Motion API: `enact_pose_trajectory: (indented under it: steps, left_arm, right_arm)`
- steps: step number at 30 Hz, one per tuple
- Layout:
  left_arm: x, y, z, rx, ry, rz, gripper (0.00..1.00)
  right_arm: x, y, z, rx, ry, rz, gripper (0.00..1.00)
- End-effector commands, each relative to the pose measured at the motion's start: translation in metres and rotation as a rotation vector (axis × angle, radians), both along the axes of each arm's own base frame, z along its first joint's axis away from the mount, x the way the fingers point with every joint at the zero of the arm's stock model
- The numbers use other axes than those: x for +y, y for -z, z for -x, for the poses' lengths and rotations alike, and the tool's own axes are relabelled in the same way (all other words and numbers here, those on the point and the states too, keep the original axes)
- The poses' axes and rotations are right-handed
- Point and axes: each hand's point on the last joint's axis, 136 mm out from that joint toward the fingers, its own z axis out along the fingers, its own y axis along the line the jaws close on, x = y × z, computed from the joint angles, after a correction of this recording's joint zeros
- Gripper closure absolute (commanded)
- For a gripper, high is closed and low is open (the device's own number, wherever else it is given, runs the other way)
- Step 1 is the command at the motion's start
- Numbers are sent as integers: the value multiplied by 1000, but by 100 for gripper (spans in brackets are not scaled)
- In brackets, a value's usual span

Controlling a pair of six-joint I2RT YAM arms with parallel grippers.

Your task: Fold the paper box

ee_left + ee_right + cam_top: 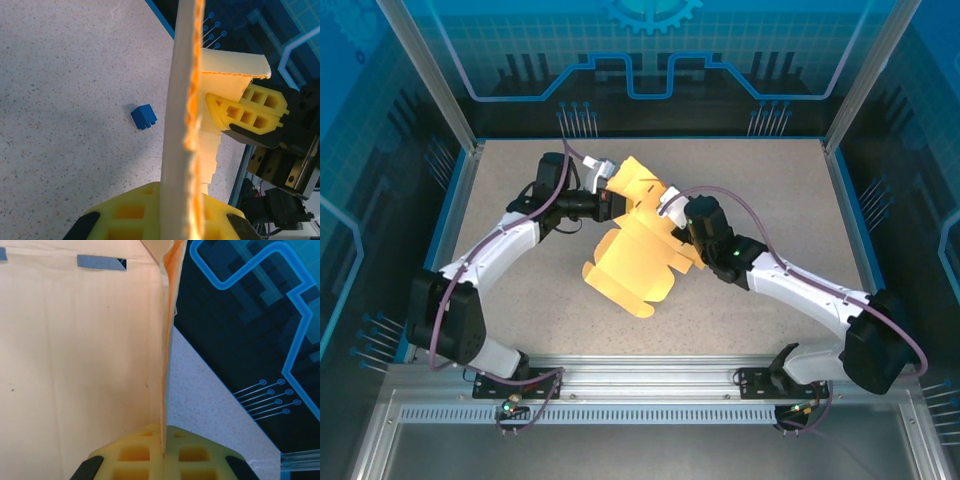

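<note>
The paper box [635,255] is a pale yellow die-cut sheet with flaps, partly bent and lifted off the middle of the table. My left gripper [610,185] is shut on its far upper flap. My right gripper [670,212] is shut on the sheet's right side. In the left wrist view the card's edge [182,115] runs straight up from between the left gripper [182,195], and one of the right gripper's yellow fingers [250,112] pinches a flap beyond. In the right wrist view a wide panel [75,365] fills the left, its edge clamped in the right gripper [163,435].
A tiny blue object [144,116] lies on the speckled table [760,180] to the left of the card in the left wrist view. A blue rim [845,215] and clear walls with metal posts [430,75] bound the table. Both arms angle inward from the near edge.
</note>
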Motion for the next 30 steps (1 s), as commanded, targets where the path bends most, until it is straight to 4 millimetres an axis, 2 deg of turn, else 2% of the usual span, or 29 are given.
enact_pose_trajectory:
  steps: [1,8,16,19,22,27,30]
  left_arm:
    - [-3,-5,-6,-11,-11,33,100]
    - [1,16,-8,21,-36,-5,100]
    - [5,47,-9,57,-66,-40,93]
    - [7,55,-9,75,-73,-54,86]
    - [15,60,-12,67,-117,-91,74]
    - [50,59,-21,36,-298,-173,50]
    - [69,57,-19,21,-396,-218,41]
  right_arm:
    - [14,7,4,-11,-48,42,95]
    - [17,15,16,141,-141,-64,96]
    - [11,31,29,421,-207,-249,96]
    - [7,40,29,500,-195,-276,96]
    - [1,53,27,565,-157,-276,96]
    - [-8,73,25,668,-98,-287,97]
    - [-14,87,22,725,-60,-311,97]
